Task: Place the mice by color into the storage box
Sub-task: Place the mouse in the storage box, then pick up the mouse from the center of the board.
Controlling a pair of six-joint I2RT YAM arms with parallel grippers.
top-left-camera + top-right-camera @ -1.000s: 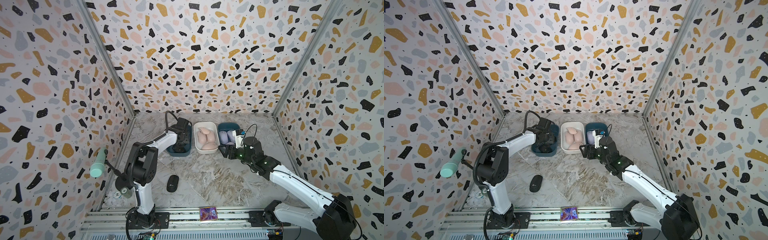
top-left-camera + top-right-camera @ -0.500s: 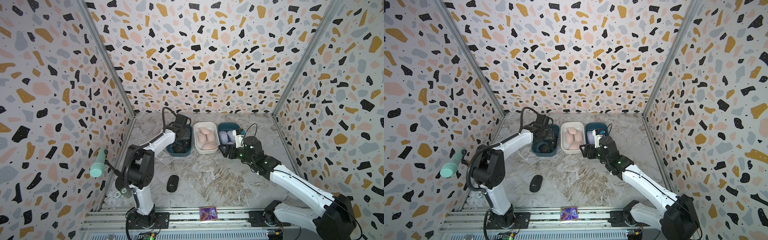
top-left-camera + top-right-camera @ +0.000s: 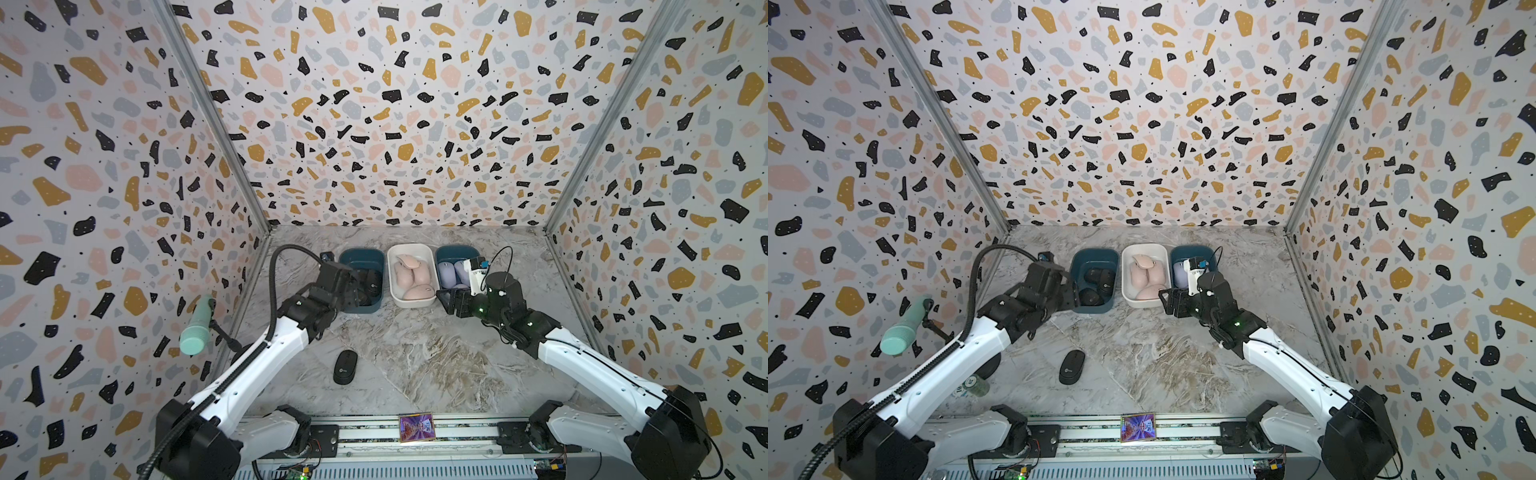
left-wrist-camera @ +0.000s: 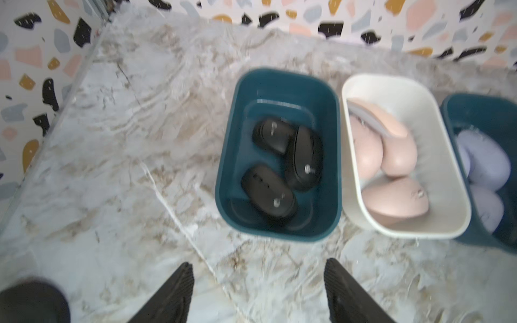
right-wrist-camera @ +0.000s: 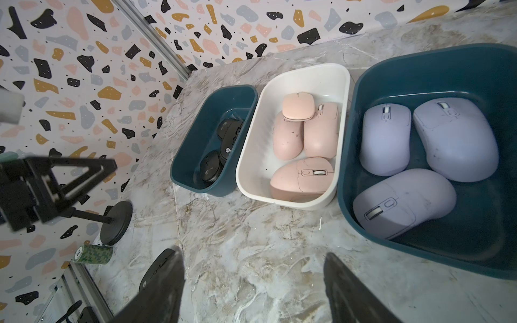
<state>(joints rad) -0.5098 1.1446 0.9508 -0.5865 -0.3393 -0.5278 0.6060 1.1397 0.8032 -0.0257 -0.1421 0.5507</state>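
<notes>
Speckled walls [image 3: 374, 124] stand round a grey marble worktop [image 3: 415, 357]. At the far side three boxes sit in a row, close side by side, so each colour gets its own home. The left blue box [image 4: 279, 89] holds three black mice [image 4: 303, 159]. The white box [image 5: 313, 84] in the middle holds four pink mice [image 5: 320, 131]. One of them lies on top of two others, I think because there is little room. The right blue box [image 5: 419, 72] holds three lilac mice [image 5: 384, 139]. One more black mouse [image 3: 345, 366] lies alone on the worktop, on the near left, well apart from the boxes. That makes eleven mice, ten put away and one not yet home. There are two hands. The left hand [image 4: 258, 268] hangs just on the near side of the left blue box. Its two fingers are spread apart with nothing between them, so it is released. It is the closer hand to the lone black mouse, so I think it should fetch that one. The right hand [image 5: 253, 253] hangs on the near side of the spot where the white box and the right blue box meet. Its fingers are spread and empty too. All the pink and lilac mice are in, so I think it has nothing left to carry.
</notes>
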